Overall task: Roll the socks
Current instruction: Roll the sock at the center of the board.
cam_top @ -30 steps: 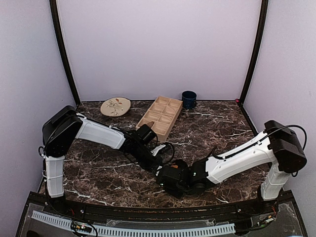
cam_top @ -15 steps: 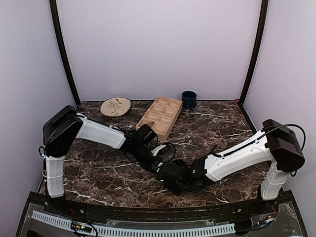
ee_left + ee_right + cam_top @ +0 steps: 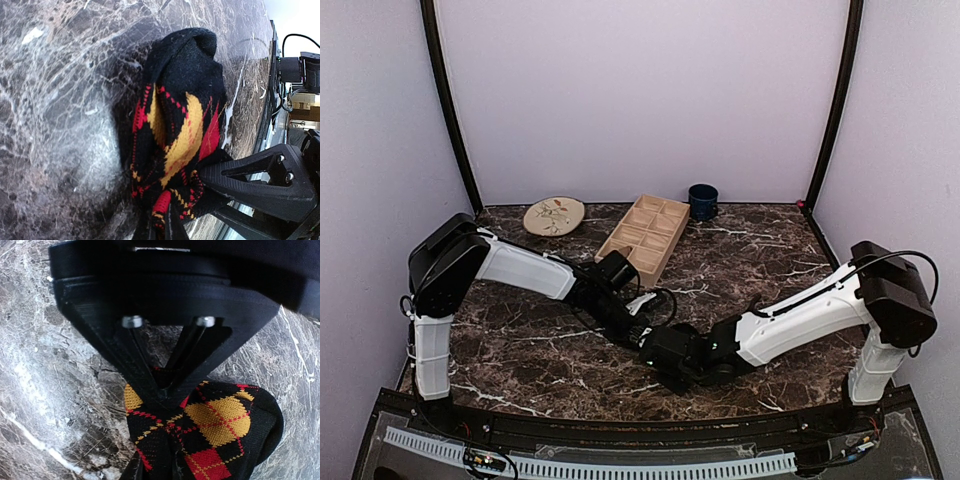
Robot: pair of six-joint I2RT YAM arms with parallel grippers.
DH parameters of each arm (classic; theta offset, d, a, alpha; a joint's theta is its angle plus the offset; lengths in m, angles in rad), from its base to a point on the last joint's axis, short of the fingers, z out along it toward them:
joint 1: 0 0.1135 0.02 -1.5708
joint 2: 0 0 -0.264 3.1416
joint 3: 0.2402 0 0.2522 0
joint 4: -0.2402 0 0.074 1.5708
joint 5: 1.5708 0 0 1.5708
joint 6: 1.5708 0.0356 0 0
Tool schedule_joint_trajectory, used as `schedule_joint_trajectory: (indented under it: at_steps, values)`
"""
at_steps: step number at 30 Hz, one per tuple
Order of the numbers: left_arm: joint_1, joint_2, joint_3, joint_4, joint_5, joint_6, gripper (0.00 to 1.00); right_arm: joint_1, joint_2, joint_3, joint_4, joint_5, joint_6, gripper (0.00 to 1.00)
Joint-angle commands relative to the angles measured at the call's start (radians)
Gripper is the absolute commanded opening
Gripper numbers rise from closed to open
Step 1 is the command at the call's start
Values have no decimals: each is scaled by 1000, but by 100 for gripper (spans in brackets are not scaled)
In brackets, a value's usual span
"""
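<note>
One argyle sock (image 3: pixel 175 125) tight in left gripper (image 3: pixel 160 231), right gripper (image 3: pixel 155 471) beside it, hold unclear; wooden tray (image 3: pixel 642 240) well apart.

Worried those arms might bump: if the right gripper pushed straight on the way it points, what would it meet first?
The patterned sock, already at the fingertips of the right gripper. Just beyond, the left gripper pinches the same sock, so it would probably be next, though depth is hard to judge.

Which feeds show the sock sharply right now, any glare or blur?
Left wrist: argyle sock crisp, marble table smeared and bowed toward the left edge, top-right corner blown out white. Right wrist: sock sharp, marble curved at the edges. Top external: evenly lit, no strong glare, sock not visible.
</note>
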Motion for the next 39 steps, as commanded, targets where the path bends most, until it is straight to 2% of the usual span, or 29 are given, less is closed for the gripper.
schedule_joint_trajectory:
  at_steps: [1,4,5,7,11,15,29,39]
  values:
    - [-14,51,-29,-121,-46,-9,0,-24,48,-49,-62,-76,28,16]
    - [-13,50,-29,-117,-52,-26,0,-26,45,-51,-54,-97,38,14]
    - [-13,49,-29,-116,-56,-33,6,-26,42,-52,-52,-104,41,14]
    - [-13,47,-31,-116,-76,-51,23,-27,36,-58,-45,-123,49,14]
    - [-10,28,-40,-101,-130,-98,36,-36,16,-75,-22,-168,72,13]
    - [-2,6,-61,-61,-162,-155,41,-46,-7,-104,9,-217,97,13]
    - [13,-33,-155,8,-235,-270,44,-75,-89,-203,102,-296,176,13]
    - [29,-79,-185,39,-295,-308,46,-138,-145,-291,205,-422,250,13]
